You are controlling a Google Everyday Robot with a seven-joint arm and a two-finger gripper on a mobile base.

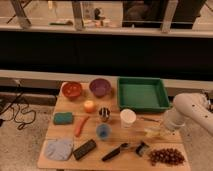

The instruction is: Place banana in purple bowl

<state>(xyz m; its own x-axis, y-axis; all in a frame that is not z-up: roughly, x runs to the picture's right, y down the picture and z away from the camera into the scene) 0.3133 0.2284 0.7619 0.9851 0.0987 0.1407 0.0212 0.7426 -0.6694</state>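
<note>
The banana [152,132] is pale yellow and is seen against the wooden table [52,135] at the right, in front of the white cup [128,118]. My gripper [157,128] reaches in from the right on the white arm [190,114] and hangs right at the banana. It is closed, and I cannot tell whether it touches the fruit. The purple bowl [100,87] stands at the back of the table, left of centre, well away from the gripper.
An orange-red bowl [72,89] sits left of the purple one, and a green tray [142,93] to its right. A round orange fruit [89,106], metal can [104,114], blue cup [103,131], carrot stick [81,126], green sponge [63,118], cloth [59,149] and grapes [165,156] fill the table.
</note>
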